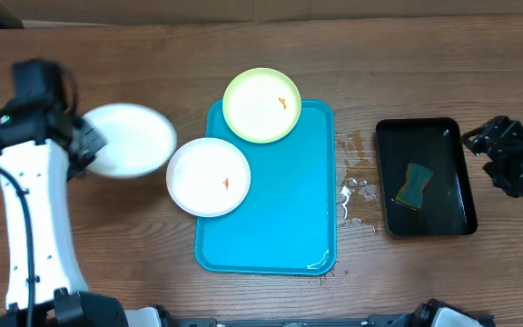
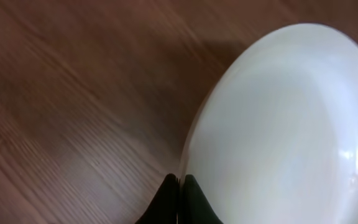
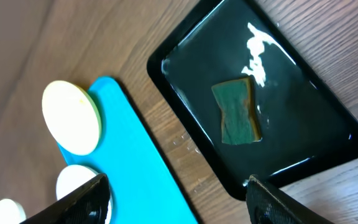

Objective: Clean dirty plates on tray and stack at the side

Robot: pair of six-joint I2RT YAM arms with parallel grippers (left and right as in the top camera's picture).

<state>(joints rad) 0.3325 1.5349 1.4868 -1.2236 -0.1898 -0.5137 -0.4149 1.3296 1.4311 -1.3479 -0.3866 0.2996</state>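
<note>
A white plate (image 1: 130, 139) (image 2: 278, 124) hangs over the table left of the turquoise tray (image 1: 280, 227), and my left gripper (image 1: 89, 143) (image 2: 180, 182) is shut on its left rim. Another white plate (image 1: 209, 176) with an orange smear overlaps the tray's left edge. The yellow-green plate (image 1: 261, 104) (image 3: 71, 117), also smeared orange, rests on the tray's far edge. At the far right my right gripper (image 1: 507, 156) (image 3: 179, 202) stands open and empty, beside the black tray.
A glossy black tray (image 1: 452, 195) (image 3: 303, 124) on the right holds a green and yellow sponge (image 1: 416, 184) (image 3: 238, 112) and some water. Drops of water (image 1: 352, 193) lie on the wood between the two trays.
</note>
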